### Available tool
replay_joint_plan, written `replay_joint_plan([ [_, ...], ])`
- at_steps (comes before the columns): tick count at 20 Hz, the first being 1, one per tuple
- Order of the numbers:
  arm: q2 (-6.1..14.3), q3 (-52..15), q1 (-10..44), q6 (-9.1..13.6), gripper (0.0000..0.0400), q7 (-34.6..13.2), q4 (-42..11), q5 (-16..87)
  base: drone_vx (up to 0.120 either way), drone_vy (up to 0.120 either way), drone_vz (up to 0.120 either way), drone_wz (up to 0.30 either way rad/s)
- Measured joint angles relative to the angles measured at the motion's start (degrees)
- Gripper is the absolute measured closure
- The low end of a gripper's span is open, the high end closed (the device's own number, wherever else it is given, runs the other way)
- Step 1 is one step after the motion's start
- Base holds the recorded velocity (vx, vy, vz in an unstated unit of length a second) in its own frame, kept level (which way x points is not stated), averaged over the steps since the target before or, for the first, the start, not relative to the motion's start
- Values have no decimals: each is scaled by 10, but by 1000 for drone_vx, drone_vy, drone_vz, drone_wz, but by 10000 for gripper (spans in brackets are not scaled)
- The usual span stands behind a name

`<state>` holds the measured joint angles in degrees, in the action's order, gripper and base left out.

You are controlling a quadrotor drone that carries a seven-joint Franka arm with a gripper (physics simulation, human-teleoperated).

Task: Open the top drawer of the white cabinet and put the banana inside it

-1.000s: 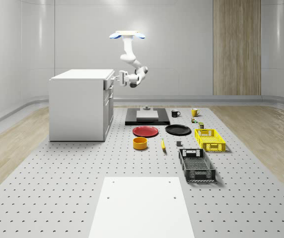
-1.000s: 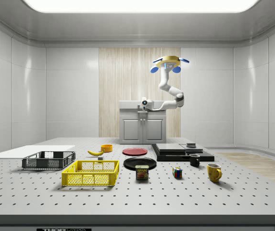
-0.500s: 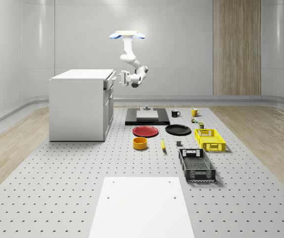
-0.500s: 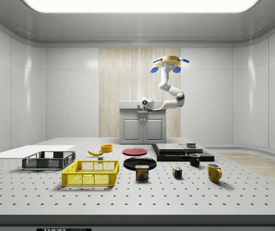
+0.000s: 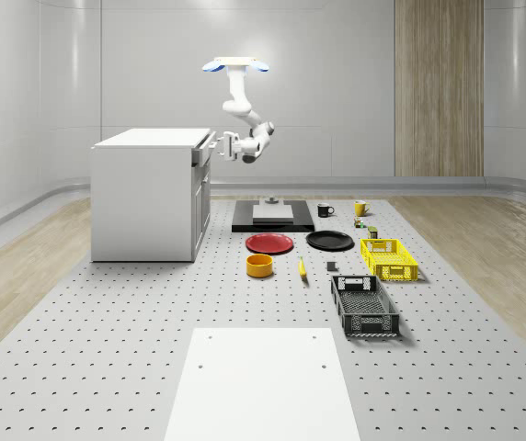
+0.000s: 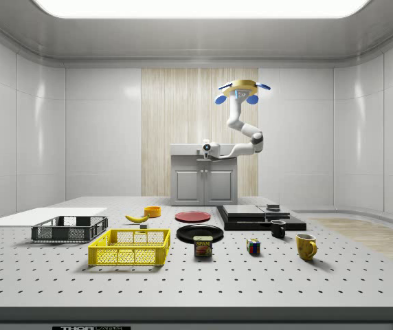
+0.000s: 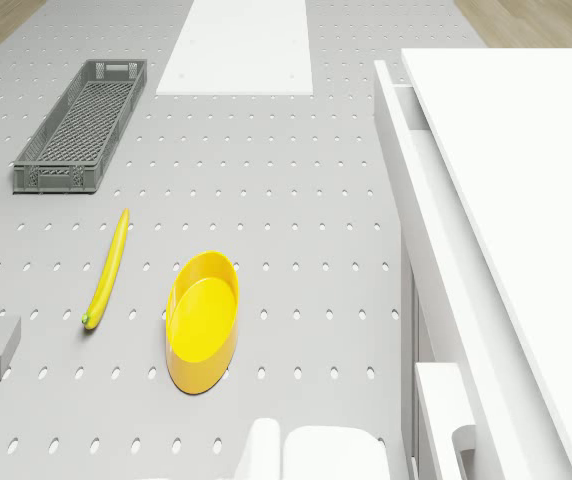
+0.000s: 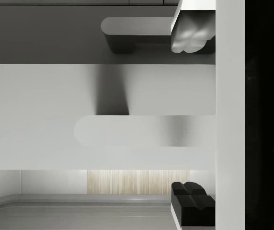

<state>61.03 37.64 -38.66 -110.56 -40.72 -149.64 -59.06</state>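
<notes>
The white cabinet (image 5: 143,197) stands at the whole-scene view's left, and its top drawer (image 7: 413,170) is pulled out a little, with a narrow gap under the top. My drone (image 5: 235,64) hovers in front of the cabinet's face, higher than its top. The arm reaches down and back to the drawer front. My gripper (image 8: 192,117) is open, its fingers (image 8: 192,36) standing well apart on either side of the drawer's pale handle (image 8: 137,132) without touching it. The banana (image 7: 108,268) lies on the floor beside a yellow bowl (image 7: 203,320), away from the cabinet.
A red plate (image 5: 269,243), a black plate (image 5: 329,241), a yellow crate (image 5: 388,258) and a grey crate (image 5: 364,305) lie on the perforated floor. A black platform (image 5: 272,216) sits behind them and a white board (image 5: 261,381) in front.
The fingers have spread from a narrow grip on the drawer handle to wide apart, letting it go. The drone and the arm have hardly moved.
</notes>
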Motion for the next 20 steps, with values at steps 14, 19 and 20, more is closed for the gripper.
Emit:
replay_joint_plan([
  [14,-8,-17,-11,-21,200,23,-7,-22,0,0,0,0],
  [19,-5,-18,-8,-17,186,3,-3,-7,0,0,0,0],
  [20,-10,-15,-4,-11,210,20,-4,-12,0,0,0,0],
])
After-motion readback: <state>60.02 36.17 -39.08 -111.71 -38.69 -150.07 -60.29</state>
